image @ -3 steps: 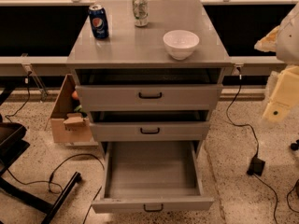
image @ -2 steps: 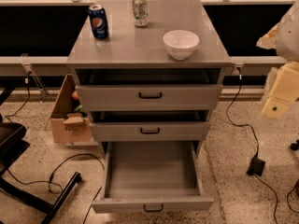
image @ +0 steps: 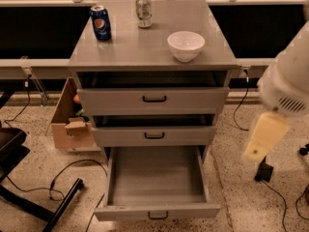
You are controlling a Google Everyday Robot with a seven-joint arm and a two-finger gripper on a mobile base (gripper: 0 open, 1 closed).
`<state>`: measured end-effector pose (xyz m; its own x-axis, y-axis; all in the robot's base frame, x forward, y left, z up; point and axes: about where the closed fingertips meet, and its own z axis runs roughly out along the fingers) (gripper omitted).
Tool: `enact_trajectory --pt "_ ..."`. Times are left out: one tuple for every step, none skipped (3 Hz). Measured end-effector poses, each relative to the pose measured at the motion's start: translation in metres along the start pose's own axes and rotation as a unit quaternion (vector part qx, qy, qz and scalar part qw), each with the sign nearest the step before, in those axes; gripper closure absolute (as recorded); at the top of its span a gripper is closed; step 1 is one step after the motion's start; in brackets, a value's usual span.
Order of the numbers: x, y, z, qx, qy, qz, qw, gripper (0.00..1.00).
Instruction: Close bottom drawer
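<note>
End effector (image: 263, 138) hangs right of the three drawers (image: 154, 99), touching nothing; open or closed, I cannot tell. Bottom drawer (image: 157, 182) open. Surface (image: 140, 47): two cans (image: 101, 22), one bowl (image: 186, 45).

End effector (image: 263, 138) at right, mid-height.

Pepsi logo on blue can (image: 100, 22)

The one camera looks steeply down from above and in front of the grey cabinet (image: 145, 50), facing its drawer fronts at close range, with the open bottom drawer (image: 154, 178) reaching the 6 o'clock edge and the gripper (image: 263, 137) nearer the lens around 3 o'clock
</note>
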<state>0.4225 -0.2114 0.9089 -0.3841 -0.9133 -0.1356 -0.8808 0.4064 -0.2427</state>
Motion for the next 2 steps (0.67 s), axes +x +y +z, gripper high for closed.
enact_trajectory --pt "0.007 0.029 0.054 0.005 0.014 0.003 0.9999 0.00" --pt "0.018 0.061 0.133 -0.016 0.033 -0.011 0.9993 0.00"
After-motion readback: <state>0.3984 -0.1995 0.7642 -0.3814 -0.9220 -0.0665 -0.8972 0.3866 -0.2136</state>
